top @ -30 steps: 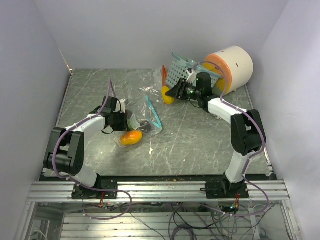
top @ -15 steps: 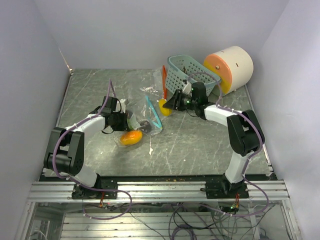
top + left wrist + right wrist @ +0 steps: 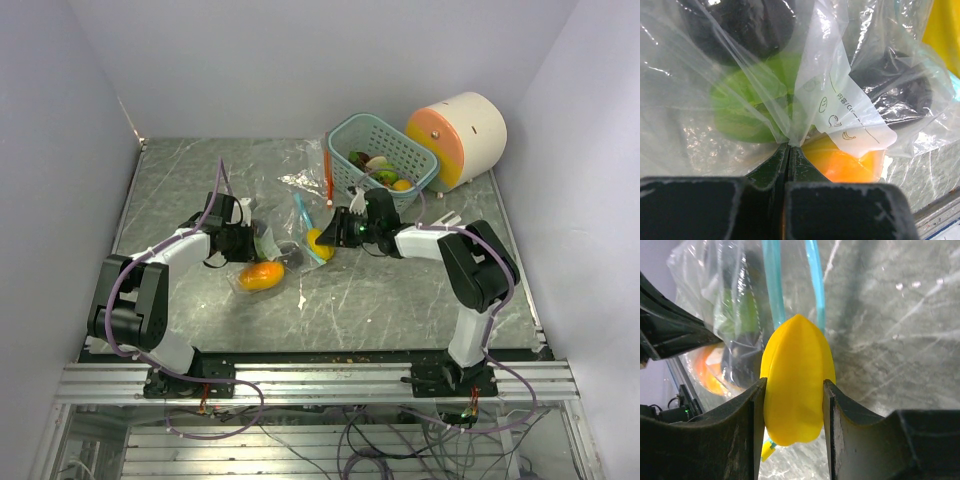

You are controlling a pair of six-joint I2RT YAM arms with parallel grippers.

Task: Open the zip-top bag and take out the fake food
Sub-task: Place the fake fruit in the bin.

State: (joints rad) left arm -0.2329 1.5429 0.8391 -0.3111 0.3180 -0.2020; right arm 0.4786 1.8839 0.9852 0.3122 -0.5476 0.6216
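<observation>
1. Left wrist view: left gripper [image 3: 789, 150] has its jaws pressed together, pinching a fold of the zip-top bag [image 3: 840, 107]; green fake food [image 3: 742, 107] sits inside the bag, just beyond the tips
2. Right wrist view: right gripper [image 3: 794, 405] is half-spread, clamping a yellow fake fruit [image 3: 796, 360] between its jaws

My right gripper [image 3: 795, 386] is black, its fake food [image 3: 796, 350] plain yellow; the bag [image 3: 705, 285] clear, teal-zipped; the bench [image 3: 890, 315] grey, white-streaked.

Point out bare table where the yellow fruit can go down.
Bare table lies between the right arm and the near edge, and in the far-left corner beyond the left arm. Crowded: the middle around the bag and yellow fruit, and the far right with basket and cylinder.
</observation>
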